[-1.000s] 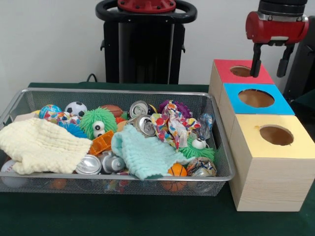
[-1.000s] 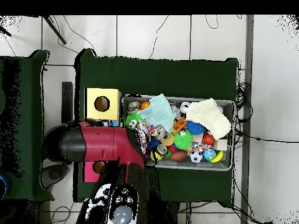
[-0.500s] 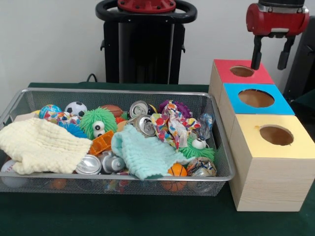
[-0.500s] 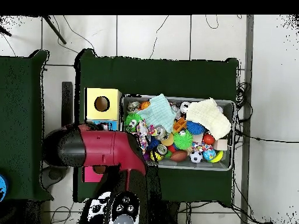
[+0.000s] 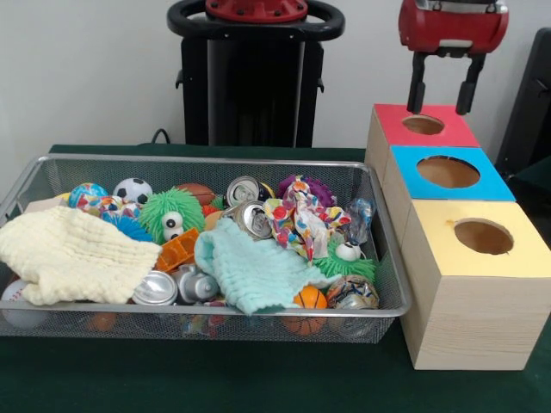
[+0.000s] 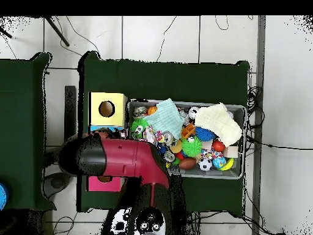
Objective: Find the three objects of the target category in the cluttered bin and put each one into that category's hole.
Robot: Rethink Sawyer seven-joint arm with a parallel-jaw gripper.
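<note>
Front and overhead views. The end effector [image 5: 442, 84] hangs above the red-topped box [image 5: 424, 129], its two dark fingers spread apart and holding nothing. Beside that box stand the blue-topped box [image 5: 448, 175] and the yellow-topped box [image 5: 480, 249], each with a round hole in its lid. The wire-mesh bin [image 5: 203, 320] on the green tabletop [image 5: 215, 379] holds crushed cans such as a silver can [image 5: 256, 218], balls such as a soccer ball [image 5: 132, 189], a pale yellow cloth [image 5: 73, 255] and a mint cloth [image 5: 250, 271].
</note>
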